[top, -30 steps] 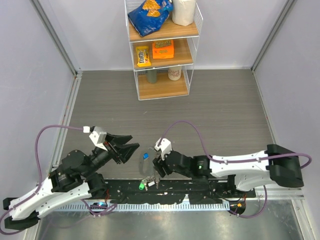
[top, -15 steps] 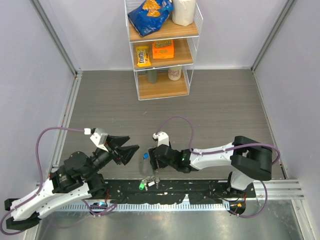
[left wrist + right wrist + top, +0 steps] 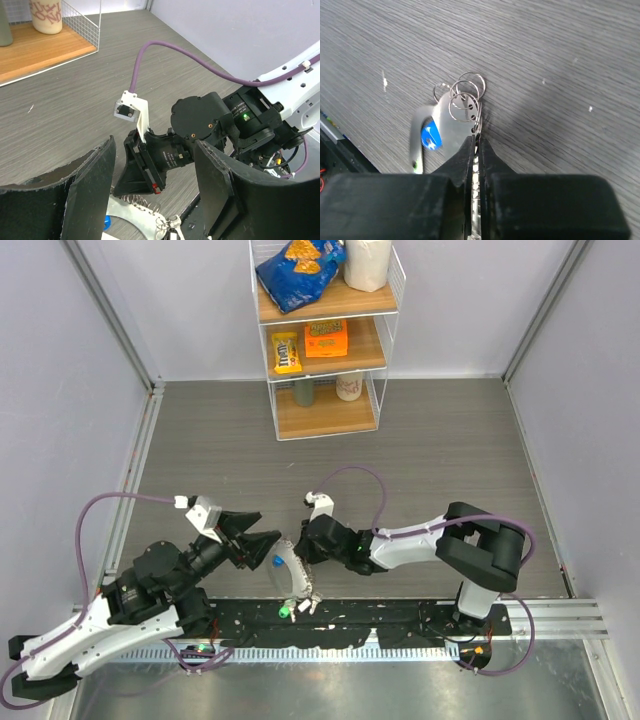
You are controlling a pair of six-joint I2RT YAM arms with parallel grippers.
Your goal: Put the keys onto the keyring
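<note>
View from above of a grey wood-grain table (image 3: pixel 440 460) with two robot arms bolted at its near edge. The right gripper (image 3: pixel 297 552) reaches leftward to the middle of the table near that edge. The right wrist view shows its two black fingers (image 3: pixel 530 200) pressed almost together, pinching a thin split ring at the edge of the flat silvery keyring (image 3: pixel 476 156) between their tips. From there the stiff crescent-shaped keyring extends toward the near edge as a pale curve. A cluster of small silver split rings (image 3: pixel 465 97) sits just ahead of the fingertips, threaded through holes along the keyring's edge. A tiny key with a blue plastic head (image 3: pixel 277 562) sits at the left side of the keyring, just beside the gripper; whether it is threaded on cannot be told. A tiny key with a bright green head (image 3: pixel 285 612) and a whitish key (image 3: pixel 304 606) lie together near the keyring's lower end, on the black base strip (image 3: pixel 390 618) between the arm bases. The left gripper (image 3: pixel 268 530) hovers just left of the keyring with its black fingers spread wide and nothing between them. Its wrist view looks through that gap at the right arm's black wrist and purple cable (image 3: pixel 165 55). At the far side of the table stands a white wire rack with wooden shelves (image 3: pixel 325 412) holding snack packets.
</note>
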